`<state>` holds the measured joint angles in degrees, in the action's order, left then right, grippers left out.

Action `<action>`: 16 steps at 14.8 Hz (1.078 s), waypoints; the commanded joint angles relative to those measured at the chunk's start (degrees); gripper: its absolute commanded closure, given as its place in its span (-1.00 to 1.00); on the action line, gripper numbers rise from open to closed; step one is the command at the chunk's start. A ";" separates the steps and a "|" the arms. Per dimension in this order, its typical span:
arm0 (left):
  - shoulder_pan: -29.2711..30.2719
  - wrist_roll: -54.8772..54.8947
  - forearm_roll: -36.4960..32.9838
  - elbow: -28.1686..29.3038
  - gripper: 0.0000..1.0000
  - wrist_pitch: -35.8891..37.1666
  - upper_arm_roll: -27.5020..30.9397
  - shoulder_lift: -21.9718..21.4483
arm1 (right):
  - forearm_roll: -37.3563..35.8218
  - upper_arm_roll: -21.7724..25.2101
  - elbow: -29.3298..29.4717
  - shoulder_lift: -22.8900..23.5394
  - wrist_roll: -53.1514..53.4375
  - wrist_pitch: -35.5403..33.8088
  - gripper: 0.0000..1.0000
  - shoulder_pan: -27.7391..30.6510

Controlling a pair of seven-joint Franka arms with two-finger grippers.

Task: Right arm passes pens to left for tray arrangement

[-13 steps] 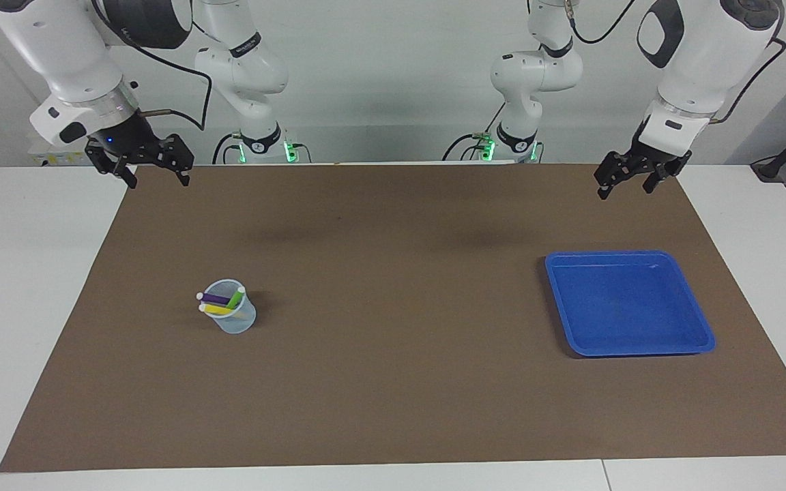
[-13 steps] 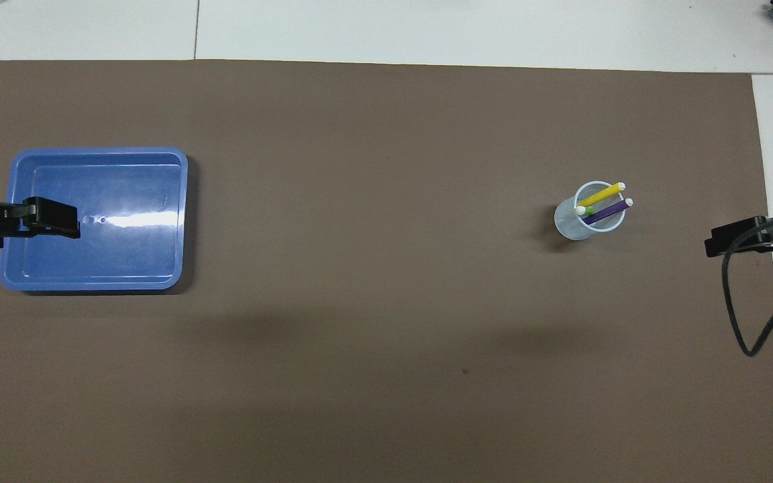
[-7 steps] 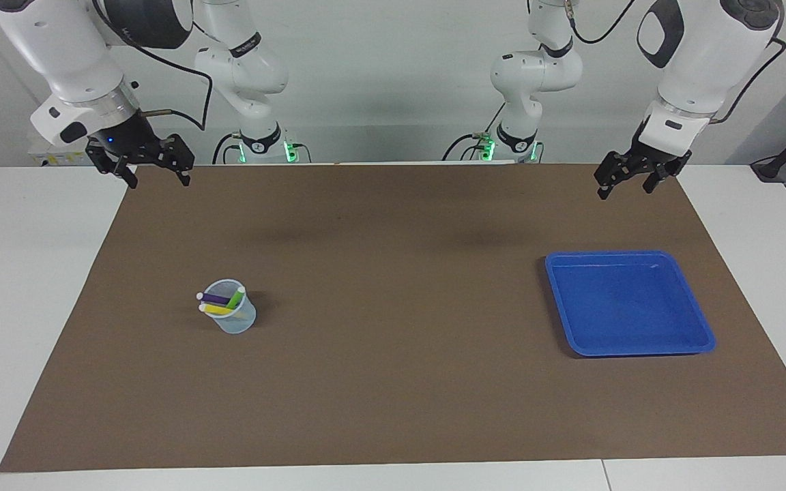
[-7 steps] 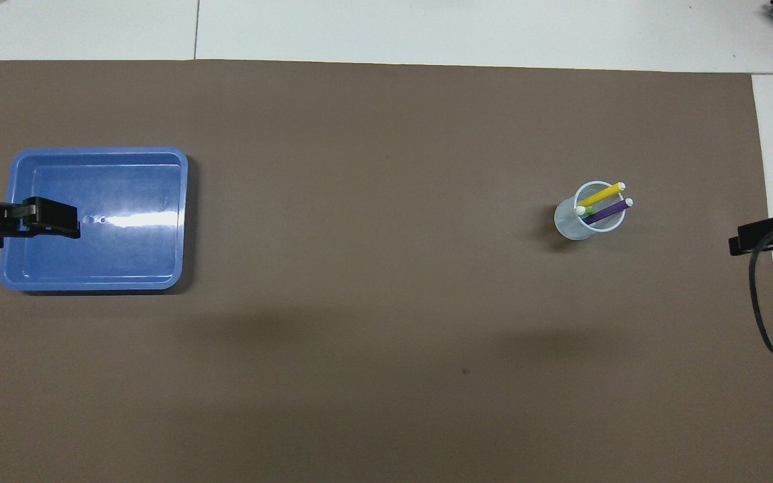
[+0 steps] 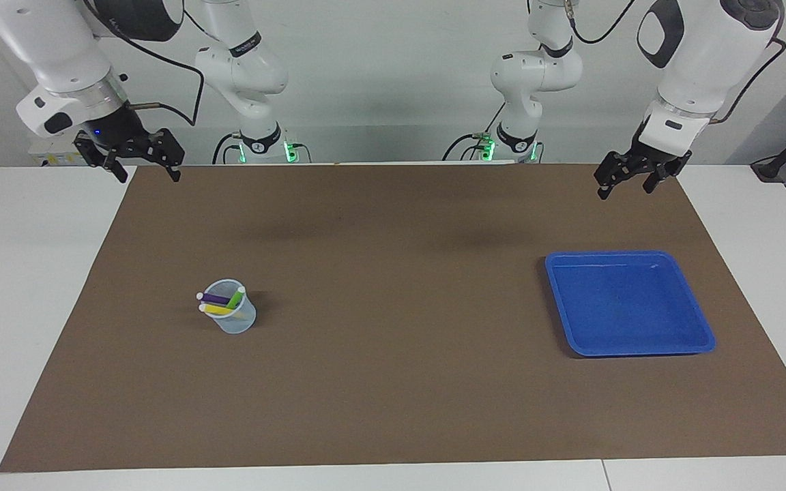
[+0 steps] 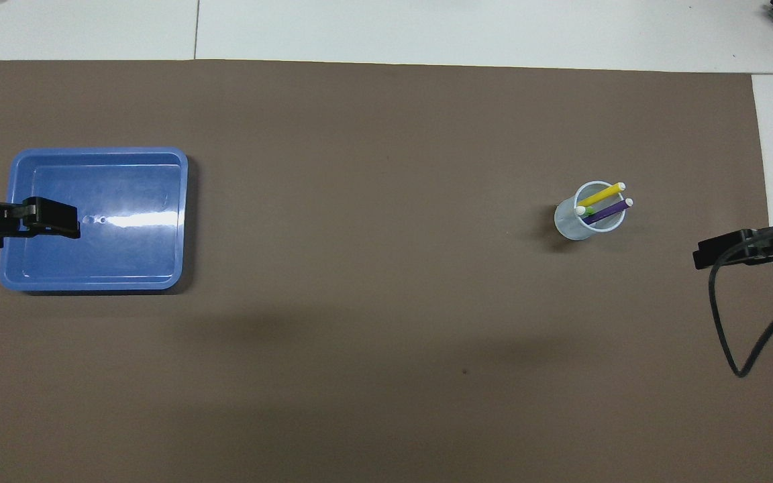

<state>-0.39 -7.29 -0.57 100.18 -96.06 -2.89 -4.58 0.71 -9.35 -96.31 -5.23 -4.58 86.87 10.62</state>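
Note:
Three pens (image 5: 220, 303), green, yellow and purple, stand tilted in a small translucent cup (image 5: 235, 319) on the brown mat; from overhead the pens (image 6: 602, 204) lean out over the cup (image 6: 576, 226) rim. The blue tray (image 5: 628, 256) lies empty toward the left arm's end; its rim (image 6: 98, 151) also shows from overhead. My right gripper (image 5: 149, 176) hangs open and empty, high over the mat's corner at the right arm's end, and its tip (image 6: 718, 249) shows from overhead. My left gripper (image 5: 625, 191) waits open and empty in the air, well above the mat and over the tray (image 6: 51, 227).
The brown mat (image 5: 393, 225) covers most of the white table (image 5: 31, 286). A black cable (image 6: 729, 335) hangs from the right arm's wrist. Both arm bases (image 5: 393, 146) stand at the robots' end of the table.
The right gripper has risen a little and shifted slightly toward the right arm's end of the table. The left arm, the pens, the cup and the tray have not moved.

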 commanded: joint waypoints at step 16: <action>-4.08 -33.08 7.61 2.92 -1.00 -5.02 -0.45 -0.78 | -0.09 0.47 -5.99 -4.17 -5.01 2.68 -1.00 2.65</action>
<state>-1.81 -32.22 6.64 102.39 -100.81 -3.64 -4.47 0.67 -8.54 -97.91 -6.66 -11.32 86.40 13.13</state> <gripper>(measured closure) 0.000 0.000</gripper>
